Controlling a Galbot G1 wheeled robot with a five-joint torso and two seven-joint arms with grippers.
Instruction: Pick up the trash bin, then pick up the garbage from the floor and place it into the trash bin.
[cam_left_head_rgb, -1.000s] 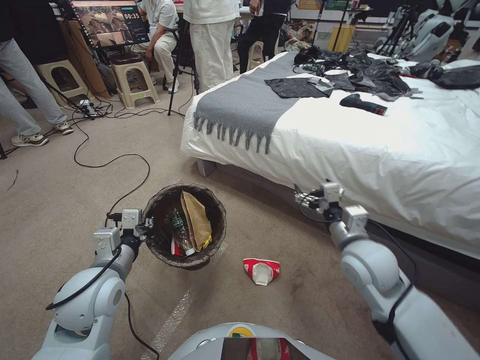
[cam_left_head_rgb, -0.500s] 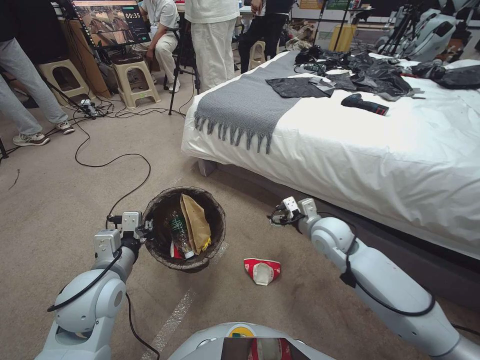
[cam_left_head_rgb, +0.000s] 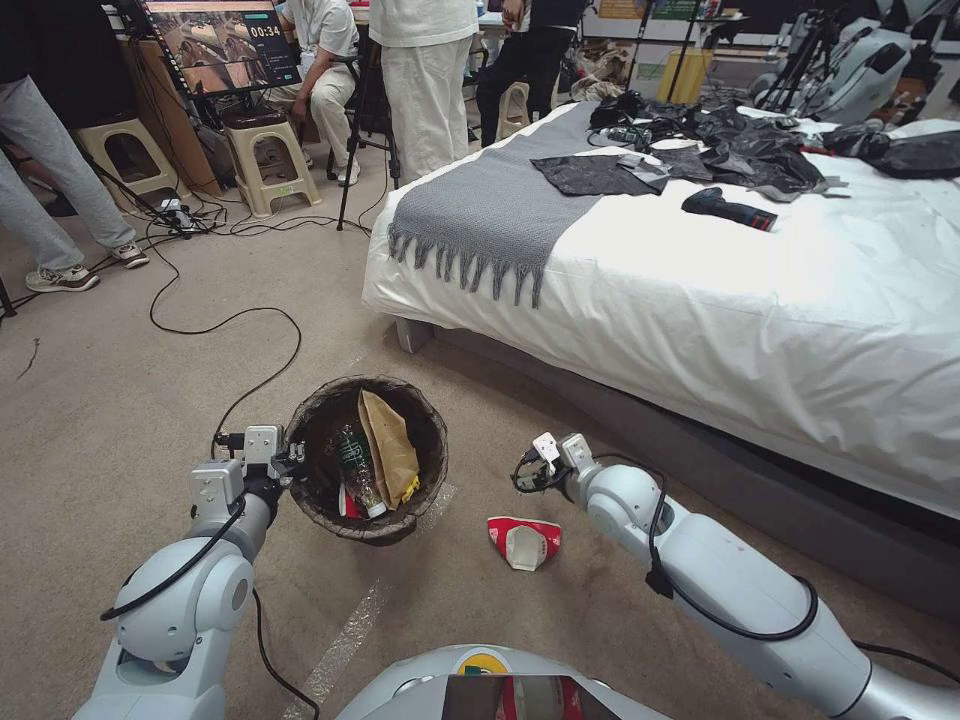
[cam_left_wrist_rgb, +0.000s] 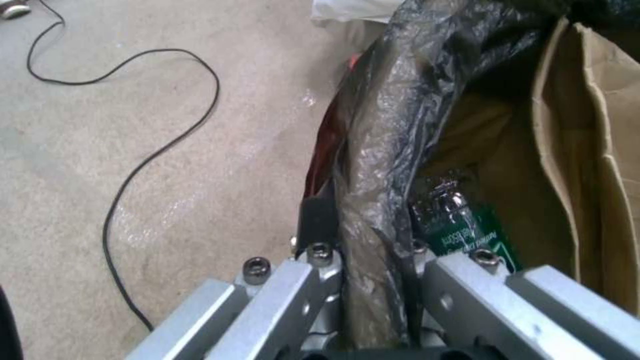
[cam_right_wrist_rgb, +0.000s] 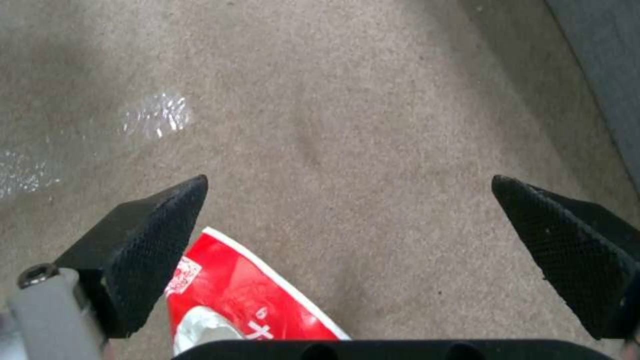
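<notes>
With the left gripper (cam_left_head_rgb: 290, 462) clamped on the rim of the trash bin (cam_left_head_rgb: 368, 458), the right gripper (cam_right_wrist_rgb: 347, 235), jaws wide, has descended from beside the bed (cam_left_head_rgb: 700, 300) toward the red-and-white packet (cam_left_head_rgb: 523, 541) on the floor (cam_left_head_rgb: 120, 400) just beside the bin, readying a grasp.

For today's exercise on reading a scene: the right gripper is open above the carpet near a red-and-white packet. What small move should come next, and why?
Probably ease the right gripper back and down over the red-and-white packet. Its fingers are spread wide, and the packet lies flat on the floor, only partly between them. The left gripper holds the trash bin by its rim.
</notes>
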